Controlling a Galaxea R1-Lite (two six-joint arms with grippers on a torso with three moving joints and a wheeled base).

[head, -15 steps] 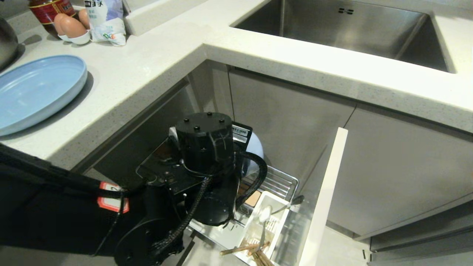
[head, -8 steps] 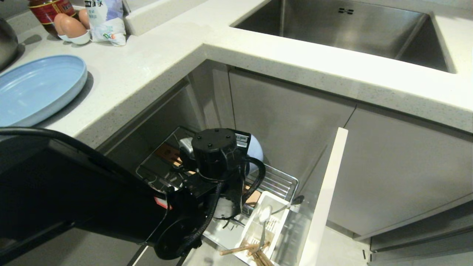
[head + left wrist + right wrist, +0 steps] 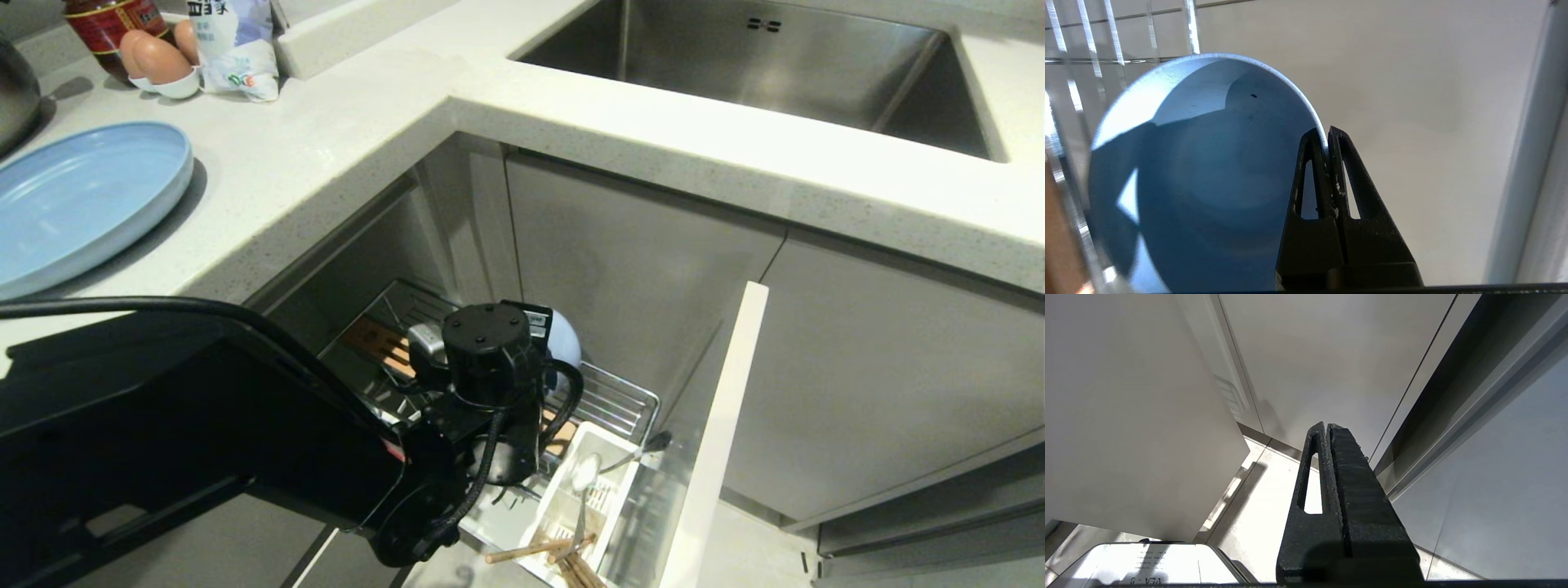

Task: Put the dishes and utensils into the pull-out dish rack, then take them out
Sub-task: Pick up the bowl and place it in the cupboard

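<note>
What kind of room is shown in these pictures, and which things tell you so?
Most likely a home kitchen. A steel sink is set into a pale stone countertop, eggs stand beside a blue plate, and a pull-out dish rack with chopsticks is open below.

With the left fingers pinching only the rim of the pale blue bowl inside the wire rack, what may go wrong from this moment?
1. The left gripper holds the pale blue round bowl only by a thin pinch on its rim, so the bowl may swing or slip out.
2. The chrome wire pull-out rack sits close around the bowl, so its rim may catch on a wire.
3. The silver metal spoon and wooden chopsticks stand in the white caddy just beside the arm, which may knock them.
</note>
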